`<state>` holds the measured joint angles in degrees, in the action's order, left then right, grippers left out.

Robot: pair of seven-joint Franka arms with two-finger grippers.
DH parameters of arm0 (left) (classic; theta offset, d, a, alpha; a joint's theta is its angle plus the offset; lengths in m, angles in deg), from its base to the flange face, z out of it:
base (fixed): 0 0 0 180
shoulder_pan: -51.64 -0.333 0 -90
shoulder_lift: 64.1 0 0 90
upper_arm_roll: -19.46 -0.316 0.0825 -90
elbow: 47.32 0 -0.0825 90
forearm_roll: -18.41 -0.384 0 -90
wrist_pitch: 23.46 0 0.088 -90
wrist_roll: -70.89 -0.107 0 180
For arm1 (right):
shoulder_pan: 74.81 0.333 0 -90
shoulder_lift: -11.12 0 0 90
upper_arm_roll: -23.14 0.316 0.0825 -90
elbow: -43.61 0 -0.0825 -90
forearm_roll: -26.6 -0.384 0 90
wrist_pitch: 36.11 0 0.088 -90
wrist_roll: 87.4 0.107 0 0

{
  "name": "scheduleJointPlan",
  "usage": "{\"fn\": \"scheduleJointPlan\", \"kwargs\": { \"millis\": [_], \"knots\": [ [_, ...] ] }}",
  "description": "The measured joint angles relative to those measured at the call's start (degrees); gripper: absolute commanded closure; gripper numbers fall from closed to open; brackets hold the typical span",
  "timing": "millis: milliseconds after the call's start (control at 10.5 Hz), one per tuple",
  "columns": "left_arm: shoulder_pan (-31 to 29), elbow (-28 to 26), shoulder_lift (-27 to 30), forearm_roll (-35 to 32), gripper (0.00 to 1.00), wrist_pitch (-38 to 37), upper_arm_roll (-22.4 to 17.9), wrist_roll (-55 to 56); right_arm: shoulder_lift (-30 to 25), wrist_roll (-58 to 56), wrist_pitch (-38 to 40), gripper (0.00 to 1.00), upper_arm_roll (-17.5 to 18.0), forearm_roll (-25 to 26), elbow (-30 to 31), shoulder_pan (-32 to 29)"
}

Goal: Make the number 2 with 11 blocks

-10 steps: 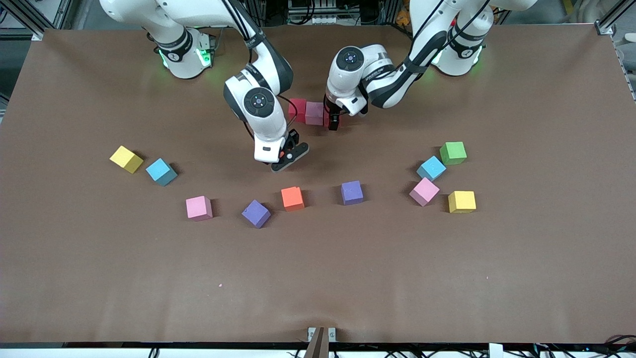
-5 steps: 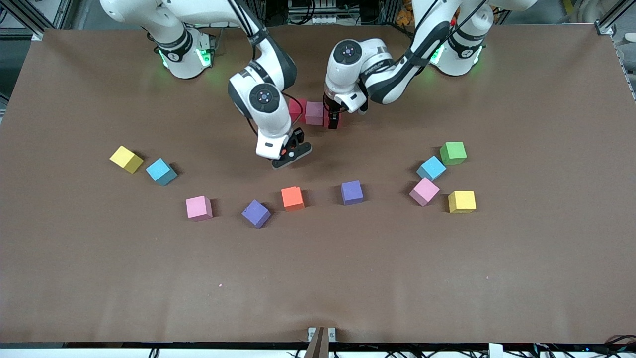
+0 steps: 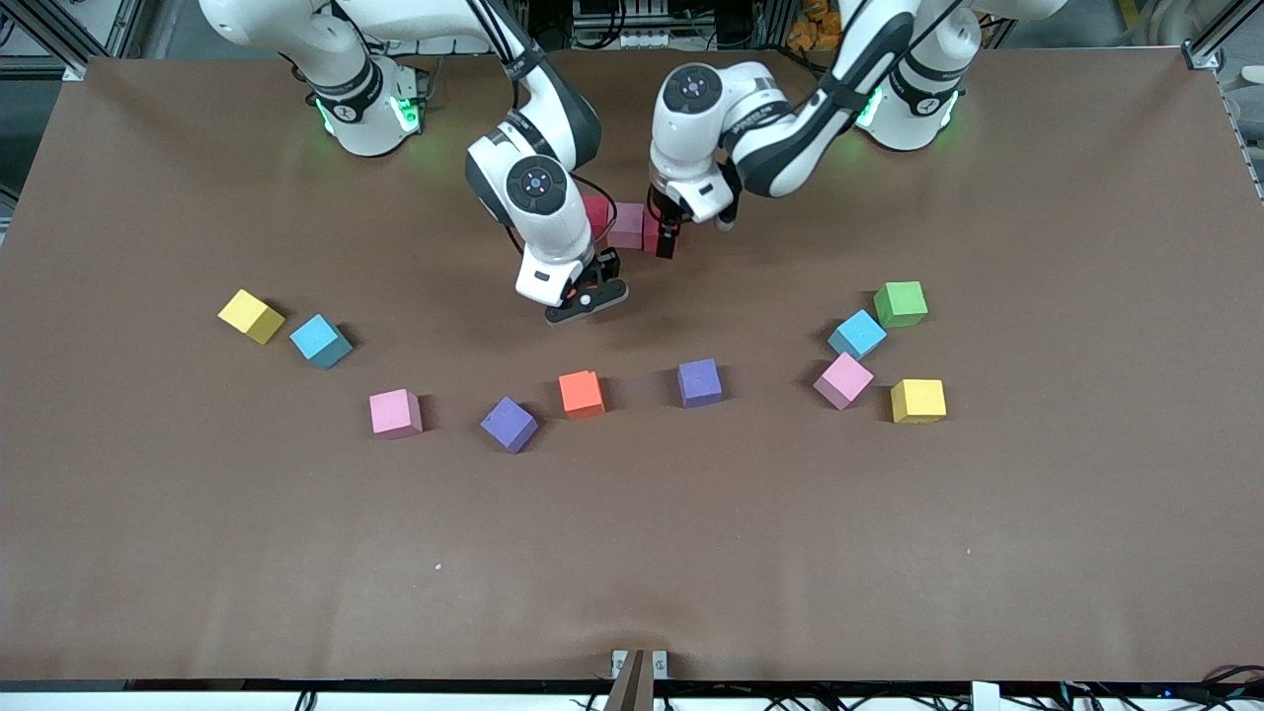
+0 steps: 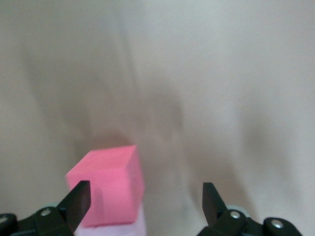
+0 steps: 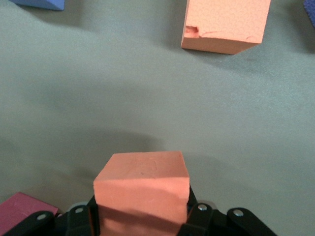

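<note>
1. The right pincer (image 3: 585, 293) hangs over bare surface (image 3: 632, 553) near the short row of blocks, its fingers clamped on an orange block (image 5: 141, 189) that fills the gap between them in the right wrist view.
2. The left pincer (image 3: 668, 240) hangs raised above the row's end toward the left arm, its fingers (image 4: 78, 202) spread wide and holding nothing; a red block (image 4: 109, 183) lies just beside one fingertip.
3. The row itself is a red block (image 3: 593, 211), a pink block (image 3: 626, 225) touching it, and another red one mostly hidden by the left pincer.
4. Nearer the front camera, a second orange block (image 3: 581, 393) lies between two purple blocks (image 3: 509, 424) (image 3: 699, 382), each well apart from it.
5. A pink block (image 3: 395, 413) lies beside them toward the right arm's end; farther that way are a light blue block (image 3: 319, 340) and a yellow block (image 3: 250, 315), close together.
6. Toward the left arm's end sits a cluster: a pink block (image 3: 842, 380), a yellow block (image 3: 917, 400), a light blue block (image 3: 856, 334) and a green cube (image 3: 900, 303).
</note>
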<state>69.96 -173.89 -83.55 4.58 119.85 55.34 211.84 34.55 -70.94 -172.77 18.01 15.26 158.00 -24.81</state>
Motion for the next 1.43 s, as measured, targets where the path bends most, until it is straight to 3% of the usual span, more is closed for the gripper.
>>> {"fn": "scheduleJointPlan", "kwargs": {
  "millis": [191,669,860,1051,1433],
  "knots": [
    [-6.1,3.2,0.0,-0.1,0.00,-2.9,-0.3,-12.9,0.1,2.0,0.0,0.67,0.0,-0.3,-0.2,0.5],
    [-16.5,20.6,-4.3,-0.1,0.00,-16.1,-1.0,-47.4,2.8,16.6,-1.1,0.67,0.1,-0.6,-3.8,6.2],
    [-16.6,25.9,-8.6,-1.0,0.00,-16.9,-1.8,-58.6,5.3,21.6,-3.0,0.67,0.1,-0.6,-5.7,7.9],
    [-15.9,29.0,-14.0,-6.8,0.00,-17.1,-1.8,-65.9,8.5,25.1,-3.3,0.67,0.2,-0.6,-8.7,8.9],
    [-11.4,33.4,-20.9,-9.8,0.00,-17.1,-1.8,-67.9,11.7,30.2,-3.6,0.68,0.2,-0.6,-11.1,10.8]
  ]
}}
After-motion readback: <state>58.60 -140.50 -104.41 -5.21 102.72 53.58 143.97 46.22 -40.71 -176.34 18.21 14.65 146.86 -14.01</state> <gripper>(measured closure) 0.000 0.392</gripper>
